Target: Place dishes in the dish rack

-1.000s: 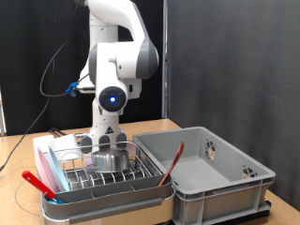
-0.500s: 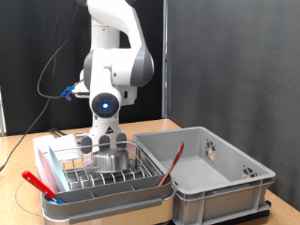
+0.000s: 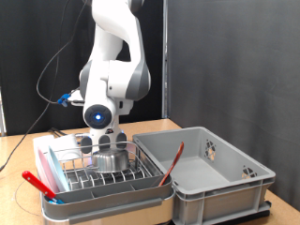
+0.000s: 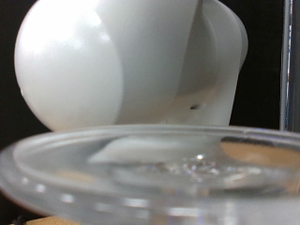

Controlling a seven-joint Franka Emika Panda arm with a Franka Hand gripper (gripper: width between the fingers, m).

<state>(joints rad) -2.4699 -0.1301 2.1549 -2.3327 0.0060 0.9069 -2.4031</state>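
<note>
The silver wire dish rack (image 3: 141, 174) sits in its grey tray (image 3: 112, 200) at the exterior view's lower left. A shiny steel bowl (image 3: 113, 160) stands in the rack. My gripper (image 3: 103, 142) is held well above the rack, behind the bowl. In the wrist view a clear glass piece (image 4: 150, 173) fills the lower half, very close to the camera, with the arm's white body behind it. My fingers do not show there. The light blue plate stands at the left of the rack.
A large grey crate (image 3: 211, 178) stands right of the rack, and a red utensil (image 3: 172, 163) leans in the rack's cutlery holder. Another red utensil (image 3: 37, 182) lies along the rack's left edge. A black curtain hangs behind.
The arm's upper links have turned and the blue-lit joint has sunk and shifted left. The hand has sunk a little but is still well above the table.
</note>
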